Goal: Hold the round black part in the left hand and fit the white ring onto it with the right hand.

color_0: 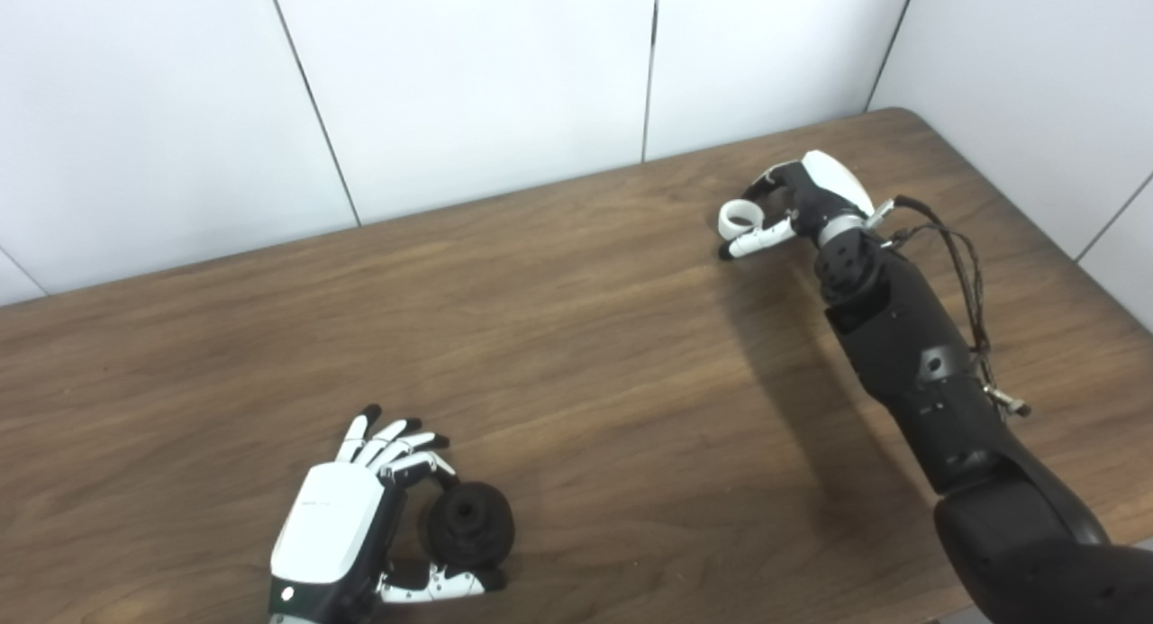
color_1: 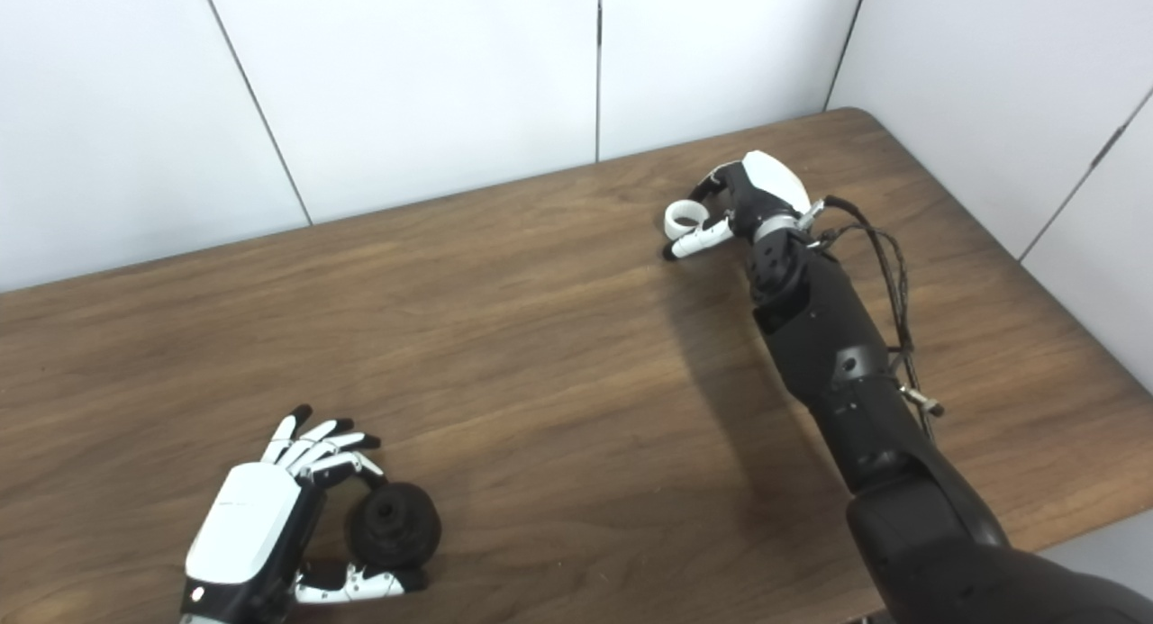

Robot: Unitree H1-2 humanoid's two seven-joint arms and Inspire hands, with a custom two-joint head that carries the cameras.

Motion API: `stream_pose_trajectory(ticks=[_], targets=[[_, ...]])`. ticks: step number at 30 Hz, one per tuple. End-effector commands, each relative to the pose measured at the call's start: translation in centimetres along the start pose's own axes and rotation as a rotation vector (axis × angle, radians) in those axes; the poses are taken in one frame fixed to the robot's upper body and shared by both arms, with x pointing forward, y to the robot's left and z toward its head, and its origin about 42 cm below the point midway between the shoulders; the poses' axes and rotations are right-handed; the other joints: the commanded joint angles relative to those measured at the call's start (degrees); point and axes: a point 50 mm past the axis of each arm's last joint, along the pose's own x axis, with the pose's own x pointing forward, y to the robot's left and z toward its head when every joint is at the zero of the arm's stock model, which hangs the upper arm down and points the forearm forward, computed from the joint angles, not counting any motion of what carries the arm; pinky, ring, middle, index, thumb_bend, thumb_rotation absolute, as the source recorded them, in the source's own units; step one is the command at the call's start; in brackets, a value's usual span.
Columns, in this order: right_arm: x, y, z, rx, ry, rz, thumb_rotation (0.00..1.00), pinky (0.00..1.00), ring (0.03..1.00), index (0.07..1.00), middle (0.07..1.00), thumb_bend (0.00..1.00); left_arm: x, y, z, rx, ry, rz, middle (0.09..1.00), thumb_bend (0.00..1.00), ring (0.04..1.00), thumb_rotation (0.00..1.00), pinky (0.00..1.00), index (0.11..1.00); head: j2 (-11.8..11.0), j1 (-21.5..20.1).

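Two hands sit well apart on the brown table (color_0: 576,336) in the left eye view. The left hand (color_0: 347,525), near the bottom edge, curls loosely around the round black part (color_0: 469,523): its fingers (color_0: 396,444) arch over the top and the thumb lies beneath, though I cannot tell whether they press the part or only cage it. Far across, the right hand (color_0: 793,205) has its fingers curled, with the white ring (color_0: 740,217) between them and the thumb, apparently pinched, low over the wood.

From the right eye view, the black part (color_1: 394,524) shows a small hole facing up, and the left hand's fingers look partly spread, so the hold seems loose. The ring (color_1: 685,217) sits at the tips of the right hand (color_1: 743,196); whether it is off the table is unclear.

Doing this step well likely means firming the left hand's hold first, keeping the part's face clear of fingers, then bringing the ring over level and centred before pressing it down.
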Motion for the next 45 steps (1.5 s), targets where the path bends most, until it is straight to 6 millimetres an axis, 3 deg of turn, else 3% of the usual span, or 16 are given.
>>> stream_pose_trajectory(ticks=[1,7,10,15,25,31,36,39,45], targets=[[0.2,-1.8,1.1,0.019,-0.027,-0.073,0.14,0.95,0.914,0.500,0.821,0.55,-0.5,0.0,-0.1,0.021,0.008,-0.022,0.773,0.52,0.873,0.05,1.00,0.484,0.1,-0.1],[0.2,-1.6,1.1,-0.012,-0.021,-0.068,0.13,0.99,0.927,0.486,0.849,0.52,-0.5,0.0,-0.1,0.021,0.005,-0.017,0.773,0.52,0.871,0.05,1.00,0.484,0.1,-0.1],[0.2,-1.5,1.0,-0.019,-0.019,-0.062,0.13,0.94,0.902,0.486,0.816,0.52,-0.5,0.1,-0.1,0.021,0.005,-0.017,0.772,0.52,0.870,0.05,1.00,0.484,0.1,-0.1],[0.1,-1.4,0.9,-0.029,-0.016,-0.060,0.13,0.99,0.945,0.487,0.876,0.52,-0.5,0.2,-0.1,0.021,0.003,-0.016,0.773,0.52,0.871,0.05,1.00,0.484,0.2,-0.5],[-0.3,-1.3,0.9,-0.010,-0.022,-0.065,0.13,0.96,0.926,0.487,0.837,0.52,-0.4,0.2,0.0,0.017,0.006,-0.017,0.776,0.52,0.875,0.05,1.00,0.484,0.3,0.1],[-1.7,-2.1,2.0,-0.006,-0.103,-0.059,0.13,0.94,0.925,0.487,0.838,0.52,-0.4,0.0,0.1,0.014,0.002,-0.015,0.772,0.52,0.871,0.05,1.00,0.484,0.3,0.7],[-3.1,-2.7,3.5,-0.016,-0.171,-0.037,0.13,0.80,0.790,0.487,0.704,0.52,-0.3,-0.2,0.2,0.014,0.004,-0.018,0.772,0.52,0.873,0.05,1.00,0.484,0.6,2.0],[-4.3,-2.7,4.5,-0.021,-0.224,-0.010,0.14,0.86,0.847,0.486,0.770,0.52,-0.2,-0.3,0.3,0.014,0.004,-0.017,0.771,0.52,0.874,0.05,1.00,0.484,0.5,3.1],[-7.0,-2.5,6.6,-0.053,-0.318,0.037,0.14,0.82,0.857,0.485,0.811,0.52,0.0,-0.6,0.8,0.013,0.005,-0.017,0.772,0.52,0.875,0.05,1.00,0.484,0.7,5.6]])
